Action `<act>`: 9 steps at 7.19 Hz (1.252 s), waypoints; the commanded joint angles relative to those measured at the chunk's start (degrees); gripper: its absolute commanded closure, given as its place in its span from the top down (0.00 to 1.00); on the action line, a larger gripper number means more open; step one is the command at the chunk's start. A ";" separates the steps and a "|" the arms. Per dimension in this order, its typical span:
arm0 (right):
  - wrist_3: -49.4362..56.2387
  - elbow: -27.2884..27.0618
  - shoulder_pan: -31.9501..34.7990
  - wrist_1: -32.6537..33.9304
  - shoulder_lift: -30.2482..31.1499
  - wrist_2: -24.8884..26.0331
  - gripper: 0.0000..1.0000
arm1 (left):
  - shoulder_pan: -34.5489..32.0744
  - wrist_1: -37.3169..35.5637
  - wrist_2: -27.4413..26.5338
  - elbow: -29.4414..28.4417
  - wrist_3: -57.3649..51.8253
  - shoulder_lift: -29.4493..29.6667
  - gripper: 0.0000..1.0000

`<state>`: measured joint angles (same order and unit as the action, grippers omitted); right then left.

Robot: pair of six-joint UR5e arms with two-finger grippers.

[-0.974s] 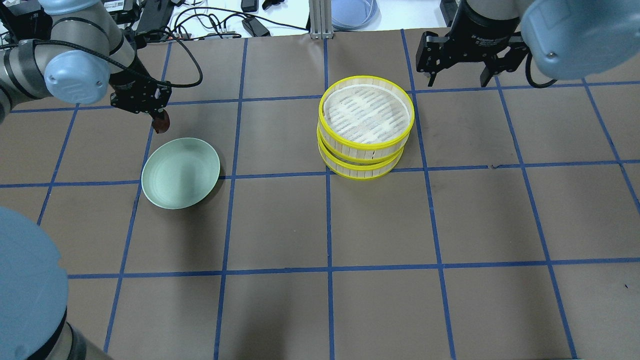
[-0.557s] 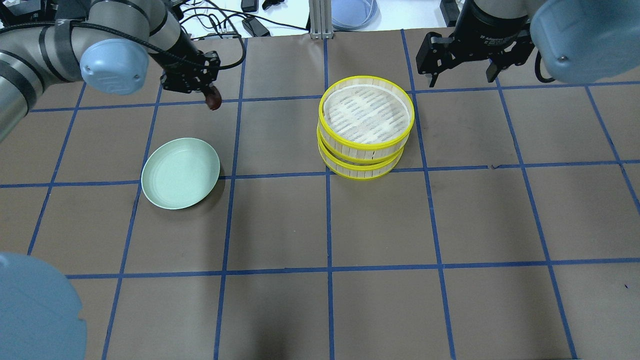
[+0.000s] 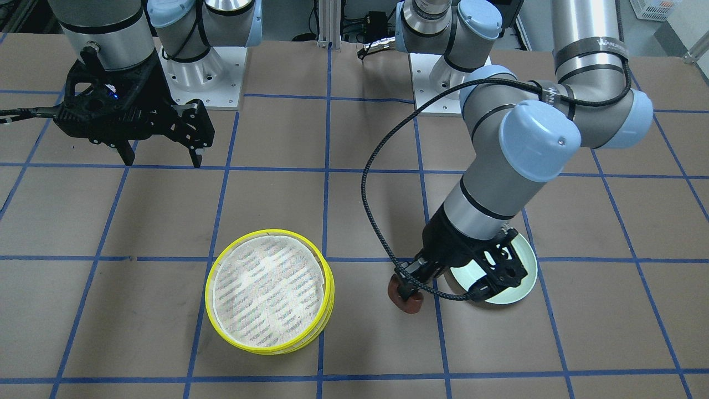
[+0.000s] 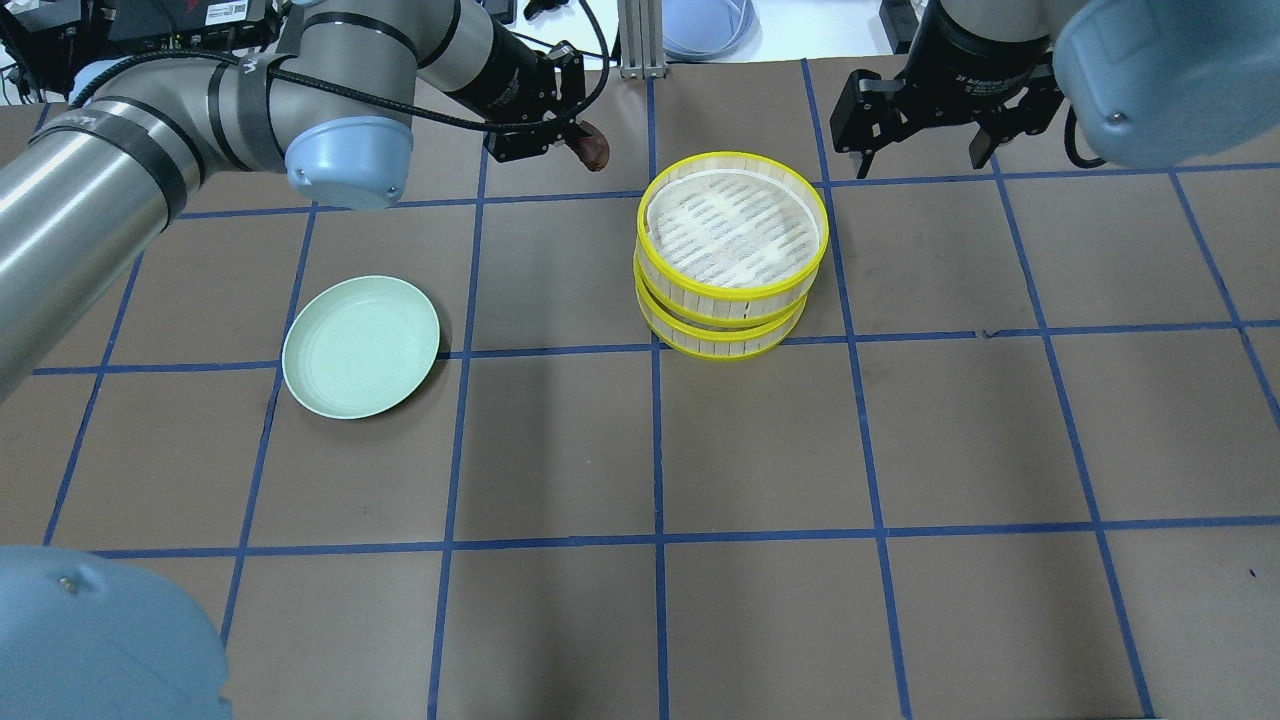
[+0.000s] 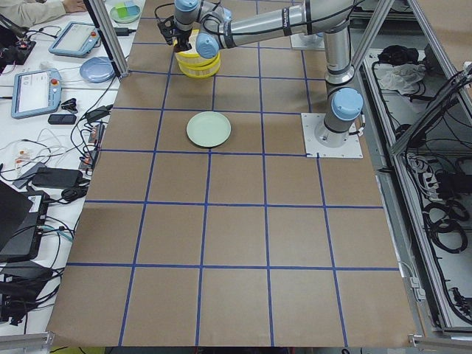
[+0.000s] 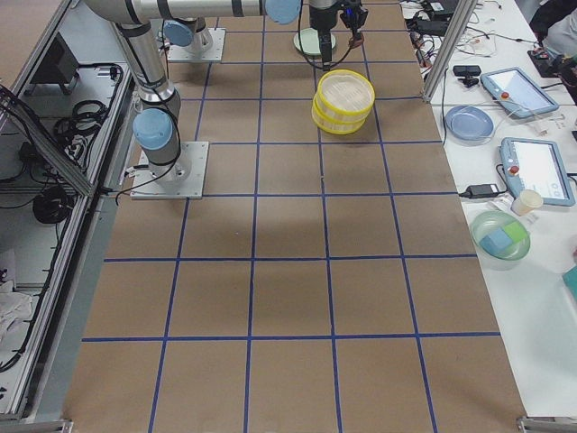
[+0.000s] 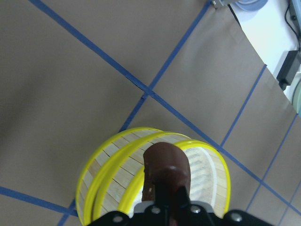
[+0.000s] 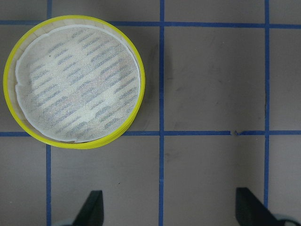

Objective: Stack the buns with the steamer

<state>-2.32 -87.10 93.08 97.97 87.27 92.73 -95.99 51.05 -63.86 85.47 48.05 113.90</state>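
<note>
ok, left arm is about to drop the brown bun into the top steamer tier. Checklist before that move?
1. Reddish-brown bun clamped in the left gripper fingers: ok.
2. Bun over the top tier: not ok. It hangs short of the yellow rim, on the left arm's side.
3. Top tier's liner bare, room for the bun: ok.
4. Top tier seated on the lower tier: ok, though slightly offset.
5. Right gripper open and off to the stack's far side: ok.
6. Cream-white bun's whereabouts: cannot tell, it shows in no view.
</note>
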 commanded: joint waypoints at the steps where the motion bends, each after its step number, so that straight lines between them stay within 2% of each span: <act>1: -0.75 -0.09 0.00 0.39 -0.17 -0.18 1.00 | -3.22 -3.67 2.78 1.45 3.72 2.72 0.00; 3: -0.85 -0.09 0.00 0.56 -0.35 -0.09 1.00 | -4.38 -3.68 2.25 2.16 7.29 4.04 0.34; 5: -0.85 -0.09 0.00 0.56 -0.26 -0.09 1.00 | -5.52 -3.77 2.68 2.25 8.63 4.31 0.77; 6: -0.85 -0.09 0.00 0.73 -0.35 -0.09 1.00 | -5.52 -3.85 2.69 2.25 8.64 4.22 0.94; 9: -0.85 -0.09 0.00 0.74 -0.35 -0.09 1.00 | -5.52 -3.77 2.86 2.25 8.46 4.05 0.97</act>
<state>-3.16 -87.19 93.08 98.69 86.93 92.64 -101.50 47.22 -61.03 87.71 56.54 118.02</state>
